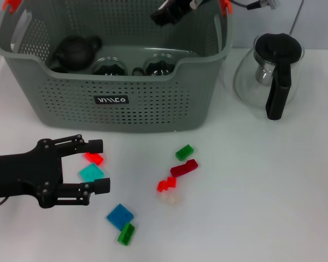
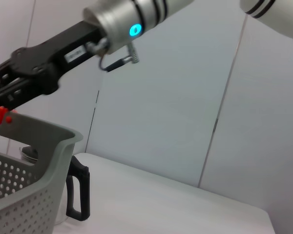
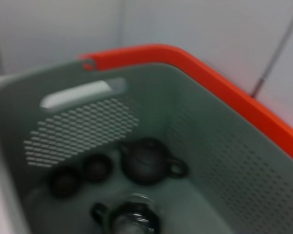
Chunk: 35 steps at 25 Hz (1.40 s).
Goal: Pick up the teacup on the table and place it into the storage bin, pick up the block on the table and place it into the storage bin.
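The grey-green storage bin [image 1: 115, 109] stands at the back of the table. Inside it are a black teapot [image 1: 74, 52] and two glass teacups [image 1: 109, 66]; the right wrist view shows one glass teacup [image 3: 132, 219] near the teapot [image 3: 146, 161]. My left gripper [image 1: 98, 166] is open at the front left. A teal block [image 1: 93, 172] lies on the table well below its fingers and a red block [image 1: 93, 158] beside it. My right gripper [image 1: 172, 12] hovers above the bin's back right part.
Loose blocks lie on the table: green [image 1: 184, 152], dark red [image 1: 184, 167], red [image 1: 165, 184], pale [image 1: 171, 197], blue [image 1: 120, 216] and another green [image 1: 126, 234]. A glass coffee pot [image 1: 270, 71] with a black handle stands right of the bin.
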Tool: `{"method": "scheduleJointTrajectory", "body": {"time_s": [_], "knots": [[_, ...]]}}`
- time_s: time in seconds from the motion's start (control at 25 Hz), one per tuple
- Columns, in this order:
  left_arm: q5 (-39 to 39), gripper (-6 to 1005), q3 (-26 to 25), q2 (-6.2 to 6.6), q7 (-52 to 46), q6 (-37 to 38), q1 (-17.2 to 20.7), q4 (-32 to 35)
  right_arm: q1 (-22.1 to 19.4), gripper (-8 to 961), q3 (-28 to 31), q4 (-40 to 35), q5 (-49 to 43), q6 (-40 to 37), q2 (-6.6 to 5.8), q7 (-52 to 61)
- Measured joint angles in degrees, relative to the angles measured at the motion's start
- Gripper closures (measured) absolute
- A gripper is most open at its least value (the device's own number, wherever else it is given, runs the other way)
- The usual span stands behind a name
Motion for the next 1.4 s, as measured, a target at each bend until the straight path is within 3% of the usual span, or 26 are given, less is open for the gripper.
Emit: {"method": "scheduleJointTrajectory", "body": {"time_s": [0.24,0.6,0.72,0.76,0.96,1.2,1.4], "knots": [[0.1,145,-0.2,0.04,0.0,-0.1,0.0,0.3,3.2,516,0.1,8.6,-2.9,4.5,0.00,-0.7],[0.7,145,-0.1,0.00,0.2,-0.9,-0.1,0.6,2.9,511,0.0,9.3,-3.5,6.0,0.26,-0.4],[0.8,145,-0.1,-0.12,0.3,-0.9,-0.1,0.6,2.9,288,-0.1,9.0,-3.5,6.6,0.28,-0.6],[0.8,145,-0.1,-0.13,0.3,-0.9,-0.1,0.6,2.8,256,-0.1,8.6,-3.5,6.9,0.32,-0.6],[0.8,144,-0.2,0.06,0.3,-0.9,-0.1,0.6,-1.0,95,0.3,-1.2,-1.0,3.3,0.43,-0.6],[1.4,144,-0.4,0.09,0.3,-0.9,0.1,0.6,-11.2,31,0.4,-20.8,9.8,-9.1,-0.07,-1.4],[1.7,144,-0.4,0.17,0.3,-0.8,0.2,0.6,-16.3,33,1.4,-30.2,14.3,-23.1,-0.50,-0.4]]}}
